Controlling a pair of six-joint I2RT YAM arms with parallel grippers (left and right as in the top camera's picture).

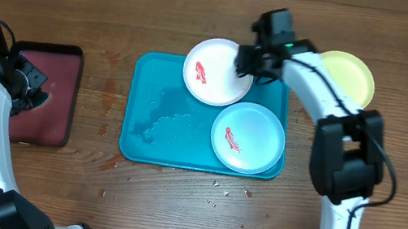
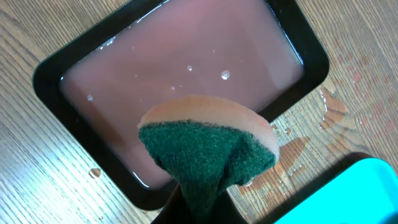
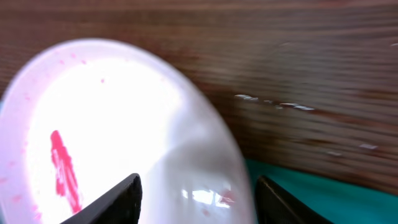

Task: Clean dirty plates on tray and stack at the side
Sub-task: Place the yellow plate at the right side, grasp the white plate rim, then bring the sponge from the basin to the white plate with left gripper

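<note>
Where the table (image 1: 107, 0) carries the work, the tray (image 1: 142, 142) lies at its centre, wet and bare on its left half, probably kept free for scrubbing. The red tray (image 1: 55, 120), to its left, holds pinkish water (image 2: 186, 74), seemingly for wetting the sponge. The blue plate (image 1: 248, 138), smeared red, sits in the tray's near right corner. The white plate (image 1: 212, 71), also smeared, overlaps the far rim. The yellow plate (image 1: 349, 78) lies on the table right of the tray, likely starting the stack, and is partly hidden by the right arm. The sponge (image 2: 208, 146) is pinched fast in the left gripper (image 1: 30, 87) above the red tray, its fingers cut off in the wrist view. The right gripper (image 3: 196, 199) straddles the white plate's rim with its fingers (image 3: 121, 199) spread. That view is blurred, so contact cannot be confirmed.
</note>
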